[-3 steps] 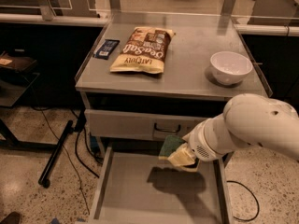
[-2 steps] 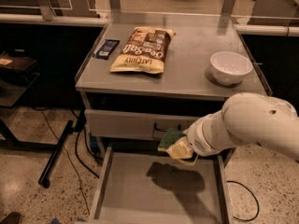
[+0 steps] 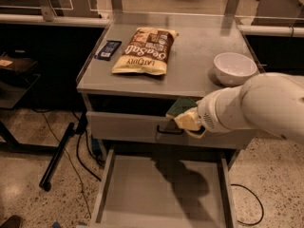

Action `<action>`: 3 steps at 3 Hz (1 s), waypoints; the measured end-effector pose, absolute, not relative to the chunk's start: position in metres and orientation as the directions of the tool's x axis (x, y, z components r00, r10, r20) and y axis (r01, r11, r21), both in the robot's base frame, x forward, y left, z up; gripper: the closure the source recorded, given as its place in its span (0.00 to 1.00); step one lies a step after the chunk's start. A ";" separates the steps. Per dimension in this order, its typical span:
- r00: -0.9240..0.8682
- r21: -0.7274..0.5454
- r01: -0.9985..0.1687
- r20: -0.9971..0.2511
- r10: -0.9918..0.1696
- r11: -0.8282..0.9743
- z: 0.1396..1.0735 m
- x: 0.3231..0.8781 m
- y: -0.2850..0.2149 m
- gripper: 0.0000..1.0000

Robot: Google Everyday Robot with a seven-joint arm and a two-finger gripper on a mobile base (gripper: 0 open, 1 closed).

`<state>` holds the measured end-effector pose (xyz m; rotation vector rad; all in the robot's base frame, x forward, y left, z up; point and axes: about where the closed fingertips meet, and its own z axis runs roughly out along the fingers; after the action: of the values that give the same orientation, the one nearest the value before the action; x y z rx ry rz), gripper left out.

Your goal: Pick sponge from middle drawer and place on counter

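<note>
Camera view: middle drawer [image 3: 142,198] is pulled open at the bottom, floor bare w/ only the arm's shadow on it. Above it, the gripper [image 3: 187,121] is clamped on the sponge [image 3: 180,106] — dark green pad held in the air, clear of the drawer, in front of the closed drawer front [image 3: 123,127] near its dark handle [image 3: 168,130]. White arm [image 3: 259,106] comes in from the right. Sponge top sits approx level w/ the front edge of the surface [image 3: 199,42]. On the surface: white bowl [image 3: 235,68] front-right, chip bag [image 3: 145,51] mid, dark blue packet [image 3: 108,50] just left of the bag — apart.
</note>
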<state>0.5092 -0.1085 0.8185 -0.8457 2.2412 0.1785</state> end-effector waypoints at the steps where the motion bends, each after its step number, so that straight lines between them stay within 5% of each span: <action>1: -0.520 -0.119 -0.621 -0.677 -0.521 0.775 0.821 0.510 -0.108 1.00; 3: -0.463 -0.144 -0.631 -0.718 -0.519 0.763 0.866 0.568 -0.073 1.00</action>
<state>0.5676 -0.0728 0.8661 -0.8554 2.1632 0.1805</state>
